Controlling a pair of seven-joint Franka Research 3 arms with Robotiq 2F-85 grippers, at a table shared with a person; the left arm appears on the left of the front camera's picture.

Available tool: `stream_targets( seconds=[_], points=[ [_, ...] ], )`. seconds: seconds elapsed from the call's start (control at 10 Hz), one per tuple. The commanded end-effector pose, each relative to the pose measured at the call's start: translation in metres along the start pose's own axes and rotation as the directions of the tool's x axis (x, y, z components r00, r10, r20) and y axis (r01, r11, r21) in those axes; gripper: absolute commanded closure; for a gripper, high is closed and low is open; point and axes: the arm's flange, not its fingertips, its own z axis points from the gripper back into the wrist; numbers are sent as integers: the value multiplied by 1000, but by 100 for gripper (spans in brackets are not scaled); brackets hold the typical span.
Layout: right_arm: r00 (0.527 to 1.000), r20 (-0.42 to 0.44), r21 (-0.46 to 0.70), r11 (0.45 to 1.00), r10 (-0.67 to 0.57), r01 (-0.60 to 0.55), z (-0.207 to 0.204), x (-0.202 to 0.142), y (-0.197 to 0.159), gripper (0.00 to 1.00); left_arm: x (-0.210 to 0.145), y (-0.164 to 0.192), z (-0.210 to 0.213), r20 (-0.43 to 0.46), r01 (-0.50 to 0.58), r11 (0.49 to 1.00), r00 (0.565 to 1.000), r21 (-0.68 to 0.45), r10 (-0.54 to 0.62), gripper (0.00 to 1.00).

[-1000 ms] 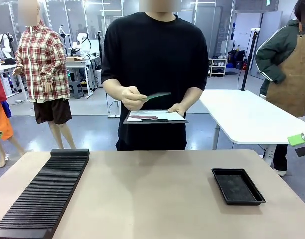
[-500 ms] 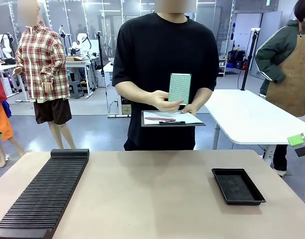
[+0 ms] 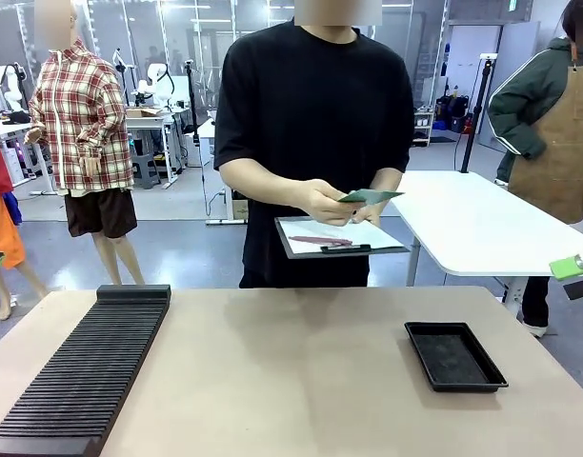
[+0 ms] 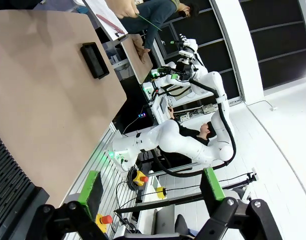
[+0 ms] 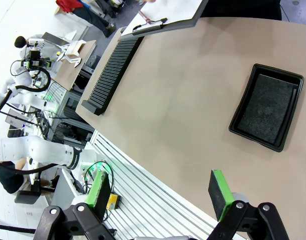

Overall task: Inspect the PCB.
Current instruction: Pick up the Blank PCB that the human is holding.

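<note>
The PCB (image 3: pixel 371 196) had swung from upright to nearly flat, edge-on, in the person's hand (image 3: pixel 322 202) since half a second before. The left jaws and the right jaws both stood wide apart, released, grasping nothing. Ahead of the right jaws lay the black tray (image 5: pixel 268 107) on the desk (image 5: pixel 183 100), with the slotted black rack (image 5: pixel 110 70) farther off. The PCB was far beyond both jaws, past the desk's far edge, just above the clipboard (image 3: pixel 341 238).
</note>
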Motion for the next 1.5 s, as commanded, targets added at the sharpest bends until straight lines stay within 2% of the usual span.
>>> stream_targets(
  seconds=[0.0, 0.8, 0.9, 1.0, 1.1, 1.2, 1.3, 1.4],
  points=[
    [1000, 10, 17, 1000, 15, -15, 0, 1, 0, 0, 4, -2, 2, -12, 2, 1000, 1000, -8, -2, 0],
    [1000, 0, 0, 1000, 0, 0, 0, 0, 0, 0, 4, -2, 2, -12, 2, 1000, 1000, -8, -2, 0],
    [994, -100, 165, 984, -49, 65, 0, 9, 5, 0, 4, -2, 2, -12, 2, 1000, 1000, -8, -2, 0],
    [979, -149, 188, 969, -136, 163, -4, 24, 7, 0, 4, -2, 2, -12, 2, 1000, 1000, -8, -2, 0],
    [963, -184, 273, 930, -198, 244, -9, 36, 10, 0, 4, -2, 2, -12, 2, 1000, 1000, -8, -2, 0],
    [925, -255, 250, 905, -280, 343, -20, 51, 16, 0, 4, -2, 2, -12, 2, 1000, 1000, -8, -2, 0],
    [898, -301, 213, 895, -321, 391, -37, 66, 20, 0, 4, -2, 2, -12, 2, 1000, 1000, -8, -2, 0],
    [872, -331, 236, 863, -362, 448, -59, 81, 21, 0, 4, -2, 2, -12, 2, 1000, 1000, -8, -2, 0]
  ],
)
